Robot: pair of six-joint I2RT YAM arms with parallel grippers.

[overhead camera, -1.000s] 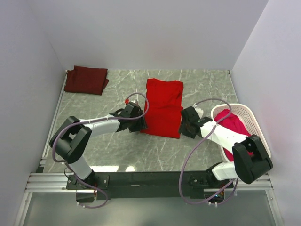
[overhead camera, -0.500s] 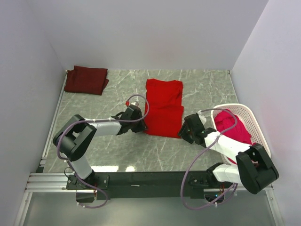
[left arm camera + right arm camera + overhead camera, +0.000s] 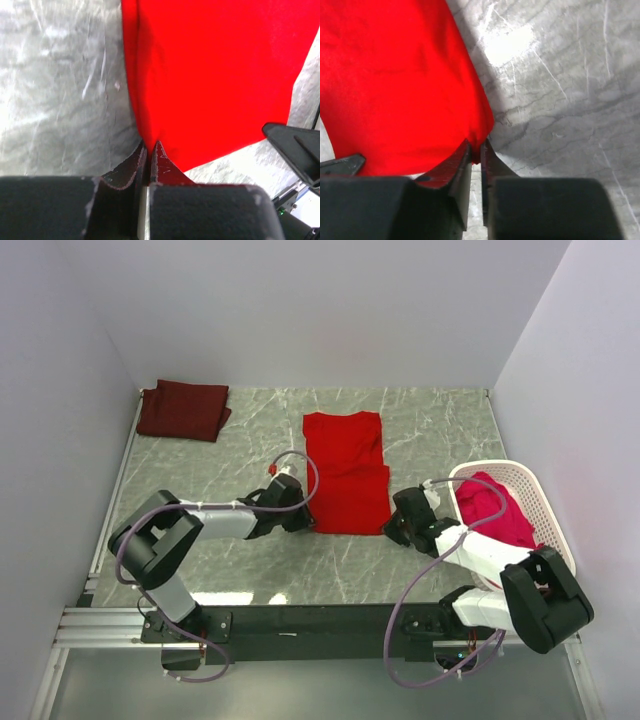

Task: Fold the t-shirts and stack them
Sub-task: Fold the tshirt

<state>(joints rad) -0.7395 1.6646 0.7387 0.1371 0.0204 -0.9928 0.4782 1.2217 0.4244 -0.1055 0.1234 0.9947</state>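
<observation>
While left tool (image 3: 149,148) pinches red t-shirt (image 3: 345,472) | right tool (image 3: 476,148) pinches opposite corner

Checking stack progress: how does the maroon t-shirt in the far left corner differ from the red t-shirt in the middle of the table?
The maroon t-shirt is dark and folded into a compact rectangle; the red t-shirt is bright and lies as a longer strip. Nothing touches the maroon t-shirt, while the left gripper and right gripper pinch the red t-shirt's near corners. Both lie flat on the table.
</observation>
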